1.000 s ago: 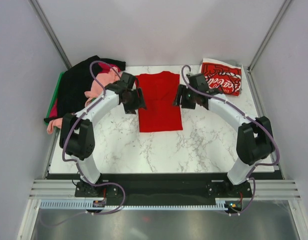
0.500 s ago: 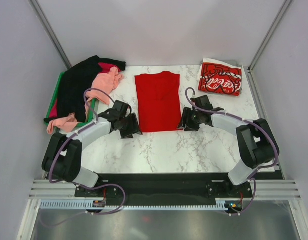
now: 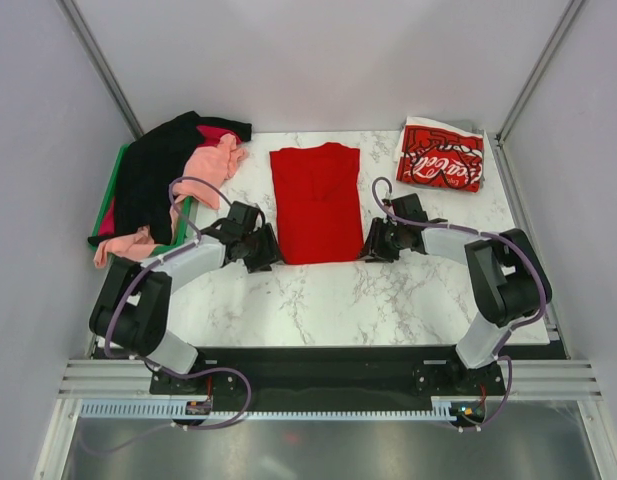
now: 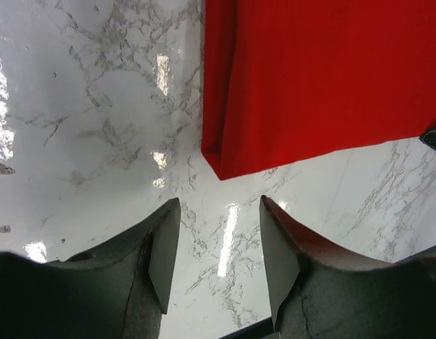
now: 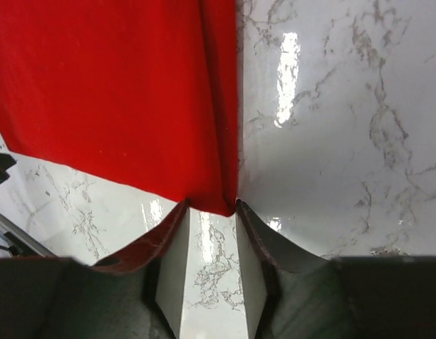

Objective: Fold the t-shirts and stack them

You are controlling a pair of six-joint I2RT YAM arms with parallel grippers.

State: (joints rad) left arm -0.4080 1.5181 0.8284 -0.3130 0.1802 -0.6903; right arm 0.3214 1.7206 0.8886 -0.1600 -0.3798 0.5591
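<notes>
Centre of the tabletop: a large plain bright red cloth t-shirt point(image 3: 316, 205) lies flat on the white marble-patterned tabletop point(image 3: 388, 290). It is folded into a long narrow panel, collar end away from the arms, hem towards them.
Left gripper point(image 4: 219, 212): down low at the shirt's near left corner, black jaws about half open, nothing between them. The corner sits just ahead of the tips, with a strip of bare marble in between.
Right gripper point(image 5: 210, 207): low at the near right corner, jaws parted only narrowly. The very tip of that corner lies right at their mouth, between the two fingertips. Whether they touch the cloth, I cannot tell.
Far right corner: a red t-shirt with white Coca-Cola script point(image 3: 443, 157), folded into a squarish packet, well apart from both arms.
Far left: a loose heap, a black shirt point(image 3: 153, 180) sprawled widest, a salmon-pink shirt point(image 3: 210, 160) draped on it, a magenta shirt point(image 3: 216, 132) peeking out. The heap spills over a green plastic tray point(image 3: 115, 178) at the tabletop's edge.
</notes>
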